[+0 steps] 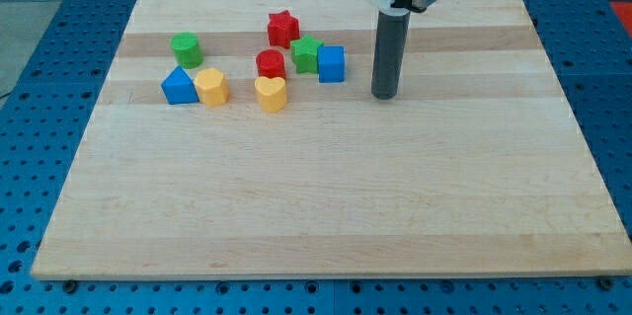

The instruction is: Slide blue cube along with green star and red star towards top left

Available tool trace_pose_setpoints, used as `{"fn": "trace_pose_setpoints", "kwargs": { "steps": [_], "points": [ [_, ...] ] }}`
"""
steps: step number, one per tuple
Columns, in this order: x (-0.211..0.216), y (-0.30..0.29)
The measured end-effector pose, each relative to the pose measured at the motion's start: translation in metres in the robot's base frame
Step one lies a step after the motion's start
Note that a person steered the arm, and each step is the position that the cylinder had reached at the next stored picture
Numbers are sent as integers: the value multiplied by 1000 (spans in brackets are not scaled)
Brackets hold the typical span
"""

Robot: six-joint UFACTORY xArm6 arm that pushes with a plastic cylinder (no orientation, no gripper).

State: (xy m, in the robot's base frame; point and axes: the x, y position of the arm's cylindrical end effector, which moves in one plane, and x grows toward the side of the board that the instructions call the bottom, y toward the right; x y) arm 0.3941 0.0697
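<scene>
One wooden desk (326, 206) carries everything, and the rod stands in the upper right of centre, its tip (384, 95) just right of the blue cube (332, 63) and apart from it. Leftward the cube touches the green star (306, 53); the red star (282, 29) lies further up-left. No fingers exist here, only the bare tip. A push toward the upper left would likely drive all three.
</scene>
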Motion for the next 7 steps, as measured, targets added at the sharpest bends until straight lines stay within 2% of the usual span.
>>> {"fn": "trace_pose_setpoints", "kwargs": {
  "steps": [7],
  "points": [
    [-9,-17]
  ]
}}
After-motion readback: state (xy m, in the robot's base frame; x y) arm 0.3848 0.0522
